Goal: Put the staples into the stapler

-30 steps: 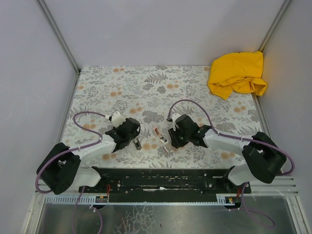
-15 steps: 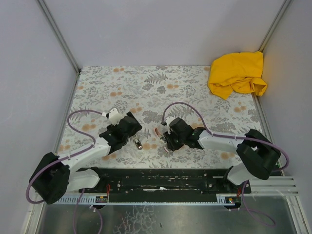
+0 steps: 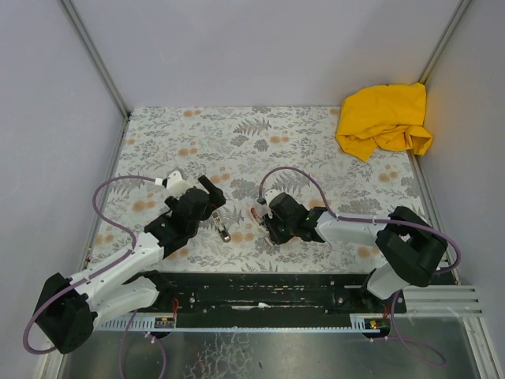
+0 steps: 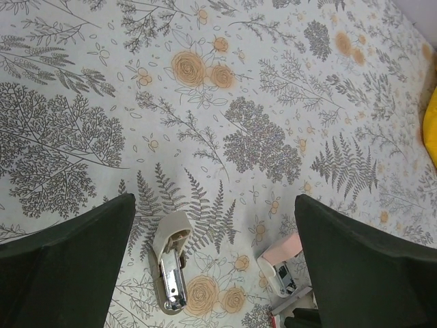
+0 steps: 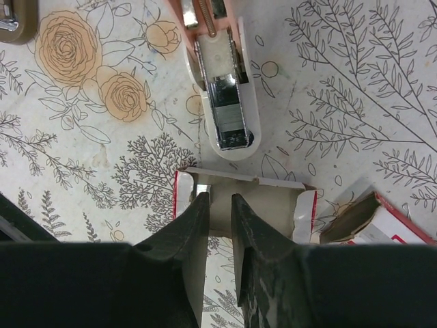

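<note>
Bright, even, diffuse light falls from above. The tabletop (image 3: 316,134) carries only faint, soft shadows close under the arms. The overhead view is sharp and free of glare. In the right wrist view the stapler (image 5: 220,102) shows a small glint on its metal. Both wrist views keep the floral print crisp, while the left gripper (image 4: 215,198) and right gripper (image 5: 218,199) loom dark and slightly soft near the lens.

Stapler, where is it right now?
Right wrist view: the stapler lies top centre, just beyond the white-and-red box at the right gripper.
</note>
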Controlling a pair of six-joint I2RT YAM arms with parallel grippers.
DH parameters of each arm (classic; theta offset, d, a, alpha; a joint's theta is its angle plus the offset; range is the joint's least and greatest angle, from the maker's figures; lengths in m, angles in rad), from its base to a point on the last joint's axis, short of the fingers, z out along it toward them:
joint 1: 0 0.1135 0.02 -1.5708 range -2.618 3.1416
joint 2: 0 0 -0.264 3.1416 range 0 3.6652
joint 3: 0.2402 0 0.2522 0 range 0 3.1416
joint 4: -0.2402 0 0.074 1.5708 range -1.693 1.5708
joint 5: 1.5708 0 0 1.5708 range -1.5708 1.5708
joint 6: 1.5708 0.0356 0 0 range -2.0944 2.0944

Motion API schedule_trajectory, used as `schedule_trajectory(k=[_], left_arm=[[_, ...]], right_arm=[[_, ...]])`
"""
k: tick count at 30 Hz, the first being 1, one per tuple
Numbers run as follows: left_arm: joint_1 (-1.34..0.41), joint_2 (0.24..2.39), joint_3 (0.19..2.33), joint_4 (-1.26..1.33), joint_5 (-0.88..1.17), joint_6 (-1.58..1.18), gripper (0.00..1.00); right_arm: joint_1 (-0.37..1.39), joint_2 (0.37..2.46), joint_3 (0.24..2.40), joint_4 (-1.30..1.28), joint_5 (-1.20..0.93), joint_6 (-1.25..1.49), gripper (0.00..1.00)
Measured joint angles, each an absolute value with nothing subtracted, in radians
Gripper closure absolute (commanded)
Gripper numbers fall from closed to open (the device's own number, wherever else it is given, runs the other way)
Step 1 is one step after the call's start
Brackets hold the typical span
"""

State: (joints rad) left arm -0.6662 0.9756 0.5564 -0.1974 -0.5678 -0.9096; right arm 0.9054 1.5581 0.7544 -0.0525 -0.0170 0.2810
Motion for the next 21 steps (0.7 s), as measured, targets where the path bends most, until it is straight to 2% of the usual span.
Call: schedule_trajectory(k=[9,15,19,21], left_arm=[[-0.667,0.947,0.556,-0.207,-0.575,-0.899,0.0],[-0.667,0.937,0.556,-0.221,-0.584,-0.899,0.0],[-0.667,0.925,0.556,-0.226,-0.585,-0.892,0.0],[-0.667,0.915,0.556,-0.227,-0.585,-0.883,0.0]], right_arm=[[0.924,1.588,0.771,-0.044,-0.015,0.281,0.74],[0.938,1.601,0.782,-0.044,0.017,0.281,0.86],[0.944,1.604,0.784,-0.046,0.043,0.281,0.98],[0.945,1.604,0.784,-0.048,0.051,0.282,1.0]])
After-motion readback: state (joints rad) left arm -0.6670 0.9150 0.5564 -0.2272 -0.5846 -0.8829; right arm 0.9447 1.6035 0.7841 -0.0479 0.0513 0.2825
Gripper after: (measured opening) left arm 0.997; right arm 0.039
